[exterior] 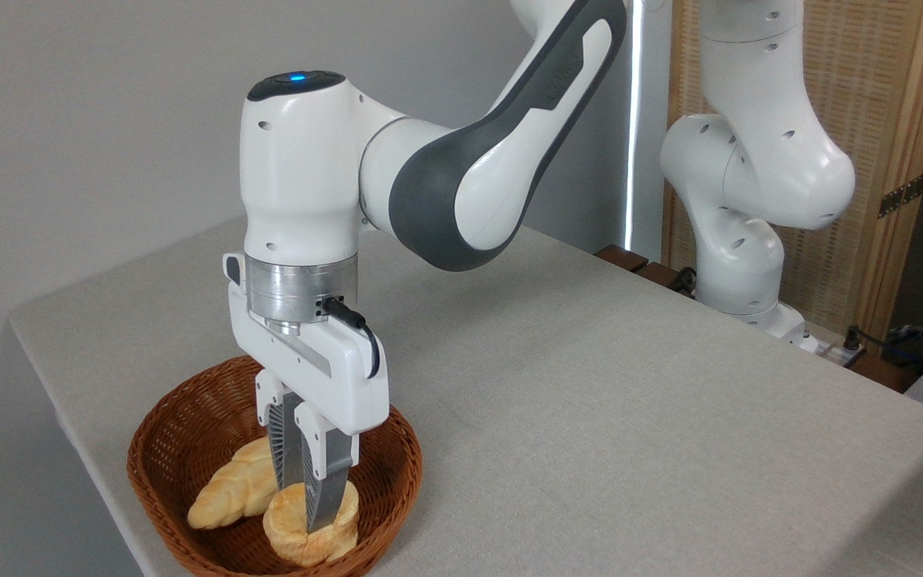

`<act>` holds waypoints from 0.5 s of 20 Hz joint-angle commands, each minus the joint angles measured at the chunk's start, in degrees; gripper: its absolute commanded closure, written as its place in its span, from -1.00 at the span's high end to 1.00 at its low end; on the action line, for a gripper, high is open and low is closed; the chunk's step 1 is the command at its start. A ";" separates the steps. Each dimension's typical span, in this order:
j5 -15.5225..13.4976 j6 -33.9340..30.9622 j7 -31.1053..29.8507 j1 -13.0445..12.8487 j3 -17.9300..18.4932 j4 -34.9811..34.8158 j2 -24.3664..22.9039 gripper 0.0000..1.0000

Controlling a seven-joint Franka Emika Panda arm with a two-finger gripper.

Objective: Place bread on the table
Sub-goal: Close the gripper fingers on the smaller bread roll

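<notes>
The bread sits in the wicker basket at the near left corner of the bench, with the gripper down on it and the 2 fingers clamped across its middle, denting it. It looks light and soft, so a squeeze across the waist should hold, though hard pressure may crush it. A braided loaf lies touching it on the left; the basket rim must be cleared on the way out
</notes>
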 commanded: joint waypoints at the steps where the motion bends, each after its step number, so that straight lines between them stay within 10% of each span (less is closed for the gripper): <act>1: -1.57 0.74 -1.38 0.03 0.10 0.09 -0.48 -0.39; 10: -3.86 -3.03 -1.21 0.65 1.85 0.18 -4.17 -0.34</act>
